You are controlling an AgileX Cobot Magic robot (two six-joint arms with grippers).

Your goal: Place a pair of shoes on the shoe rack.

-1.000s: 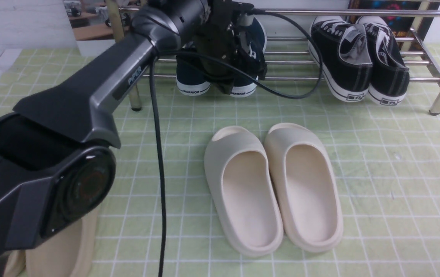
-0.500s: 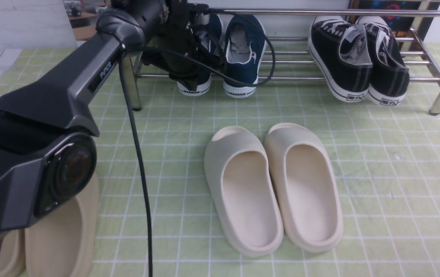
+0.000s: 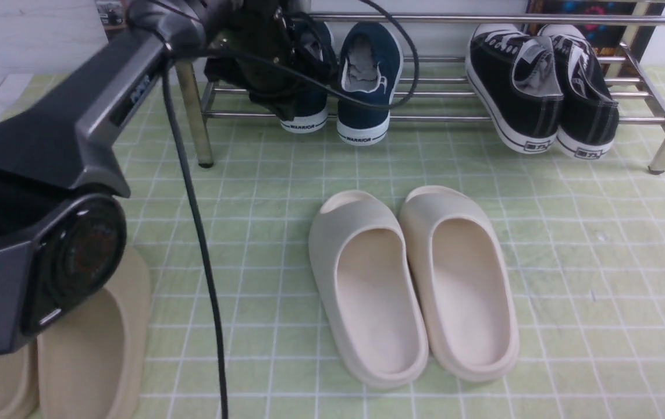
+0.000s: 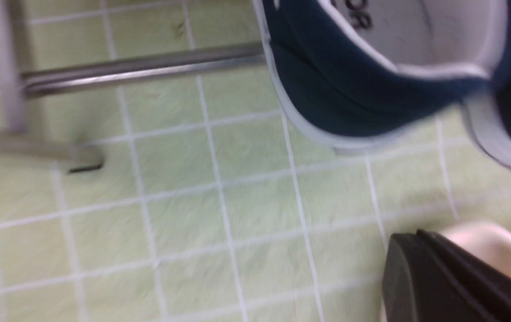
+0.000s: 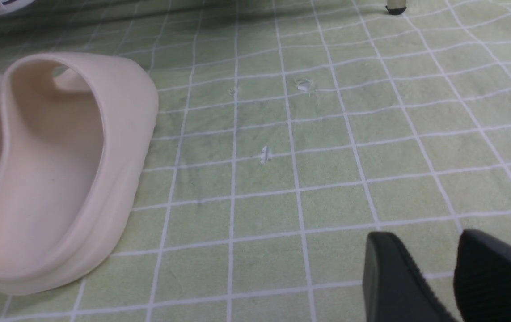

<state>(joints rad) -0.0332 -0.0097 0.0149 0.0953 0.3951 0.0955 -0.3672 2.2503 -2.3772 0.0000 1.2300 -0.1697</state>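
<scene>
The pair of shoes, navy slip-ons with white soles, rests on the lower bars of the chrome shoe rack (image 3: 454,119), heels toward me. The right shoe (image 3: 370,81) shows fully. The left shoe (image 3: 309,113) is partly hidden behind my left gripper (image 3: 283,107). That gripper hangs just left of the pair, shut and holding nothing. In the left wrist view its closed fingertips (image 4: 409,250) are above the mat, with a navy heel (image 4: 349,94) beyond them. My right gripper (image 5: 434,255) is open low over the mat, empty, and is outside the front view.
Black lace-up sneakers (image 3: 541,87) fill the rack's right side. Cream slides (image 3: 413,285) lie mid-mat, one of them also in the right wrist view (image 5: 58,170). Tan slides (image 3: 93,349) lie at the near left under my left arm. A rack leg (image 3: 195,116) stands beside the left gripper.
My left arm has swung left, away from over the navy shoes, uncovering the right shoe. Both shoes stay on the rack. The slides have not moved.
</scene>
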